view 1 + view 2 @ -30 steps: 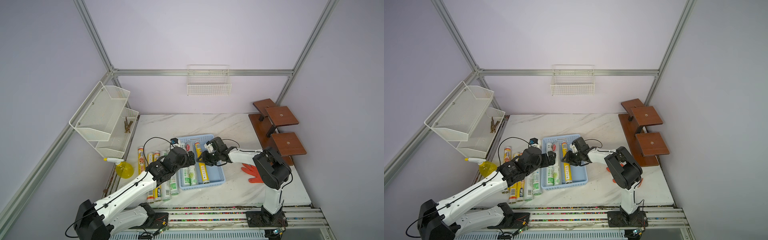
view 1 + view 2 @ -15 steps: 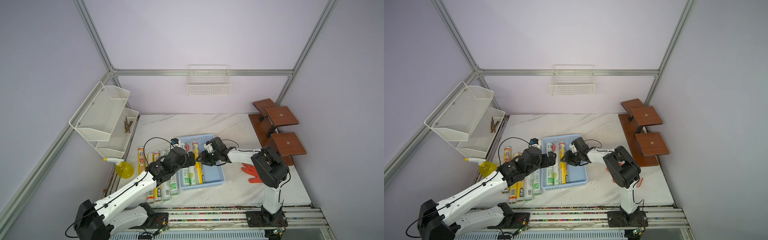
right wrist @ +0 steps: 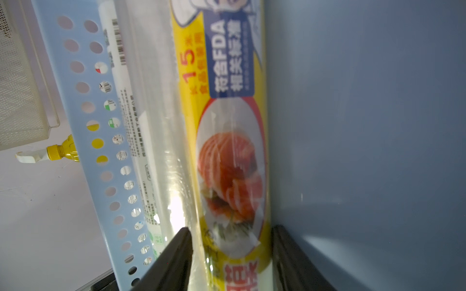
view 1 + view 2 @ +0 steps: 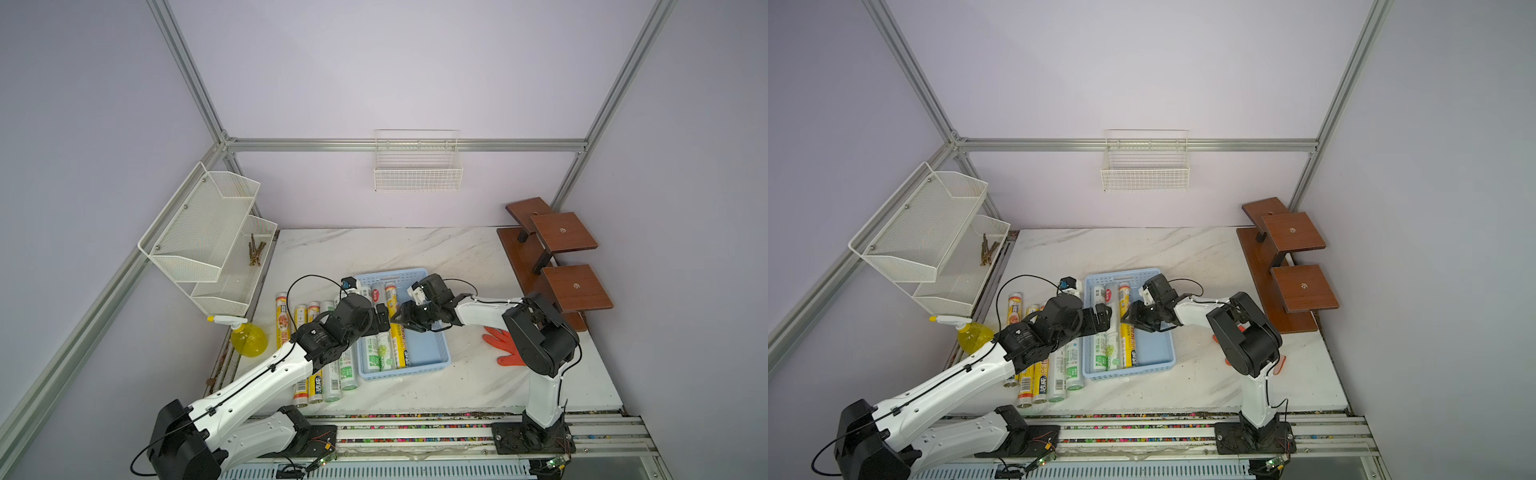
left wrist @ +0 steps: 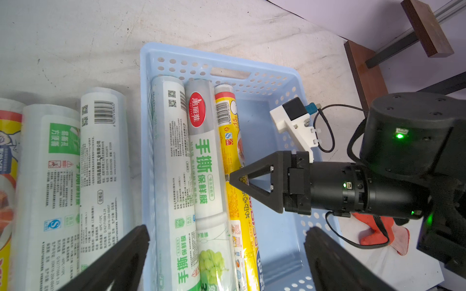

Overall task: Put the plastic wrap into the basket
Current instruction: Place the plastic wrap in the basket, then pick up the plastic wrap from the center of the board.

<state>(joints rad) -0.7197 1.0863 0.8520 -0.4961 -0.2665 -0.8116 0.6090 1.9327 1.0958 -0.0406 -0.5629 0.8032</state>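
1. The right fingers stand one either side of the yellow cylindrical roll of plastic wrap with a salmon picture. They are very close to it, and I cannot tell whether they press it.
2. That yellow roll lies flat on the floor of the shallow light-blue plastic basket with perforated sides. A clear roll with a red oval label sits snug at its 9 o'clock. Next over, against the wall, is a white roll with green print.
3. The left fingers are spread wide and hold nothing. They hover over the basket's 9 o'clock side, just beside the right fingers.
4. Out on the white marble desk, a row of loose plastic-wrap rolls lies side by side at 9 o'clock of the basket.
5. An orange glove lies at the basket's 3 o'clock. A yellow spray bottle stands at the desk's 9 o'clock edge.
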